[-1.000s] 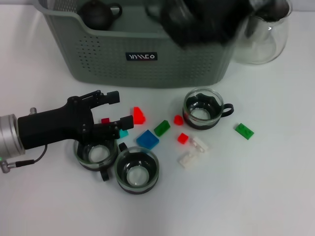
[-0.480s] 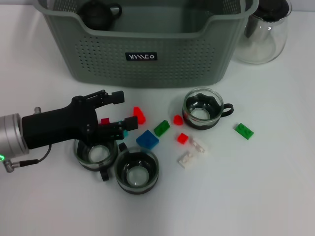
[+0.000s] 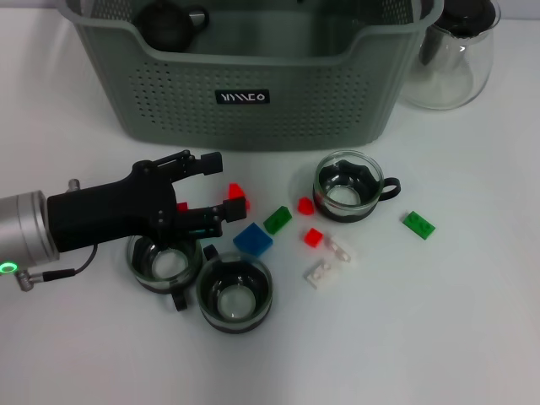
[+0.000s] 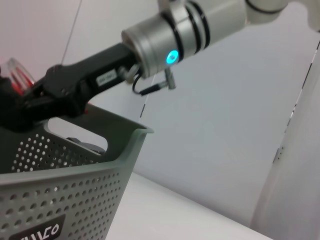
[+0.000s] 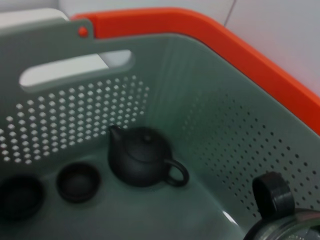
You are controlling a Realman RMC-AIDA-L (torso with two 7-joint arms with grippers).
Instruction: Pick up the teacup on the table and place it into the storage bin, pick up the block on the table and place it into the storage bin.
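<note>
With three teacups and most blocks not yet in the storage bin (image 3: 253, 110) beyond it, the left gripper (image 3: 214, 184) hovers above the table with fingers apart, the nearest teacup (image 3: 163, 261) just beneath its arm.

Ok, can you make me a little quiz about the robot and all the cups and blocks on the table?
1. How many glass teacups sit on the table outside the storage bin?
2. True or false: the left gripper is open, hovering above the table.
3. What dark thing sits inside the bin? A) teapot B) spoon C) ball

Key:
1. Three: one apart on the right, two close together near the left arm.
2. True
3. A
</note>
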